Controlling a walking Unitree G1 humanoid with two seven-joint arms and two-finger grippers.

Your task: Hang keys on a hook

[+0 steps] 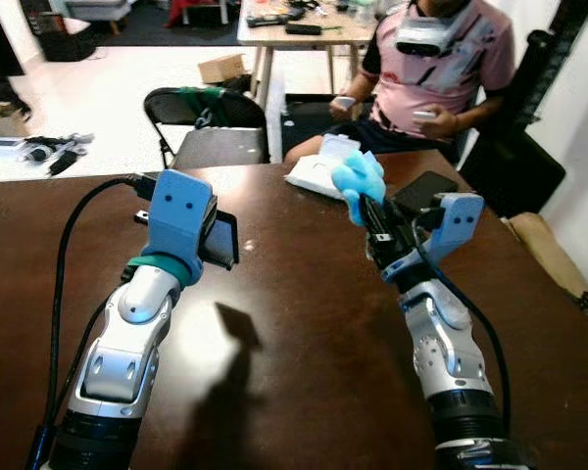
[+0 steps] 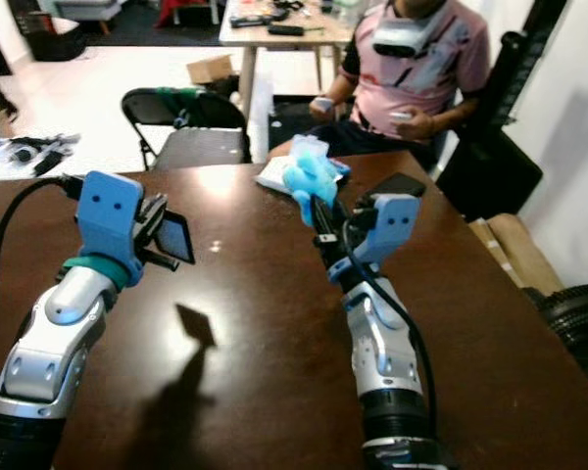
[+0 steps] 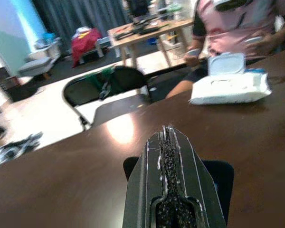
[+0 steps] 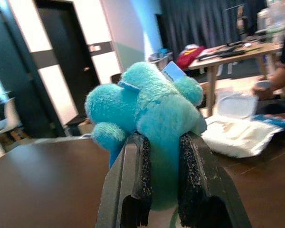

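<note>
table (image 1: 304, 323): dark wood, glossy | plush toy (image 4: 147, 107) above table: fuzzy blue cloth | fingers (image 4: 192, 183) on it: rough black pads | wipes pack (image 3: 230, 85): seemingly soft plastic

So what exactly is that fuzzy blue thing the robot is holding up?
Start at the dark brown table and follow the robot's right arm up to its tool. Pinched between its two black fingers is a small turquoise plush toy, held above the tabletop. It is the one fluffy blue item, unlike the flat white wipes pack behind it.
</note>
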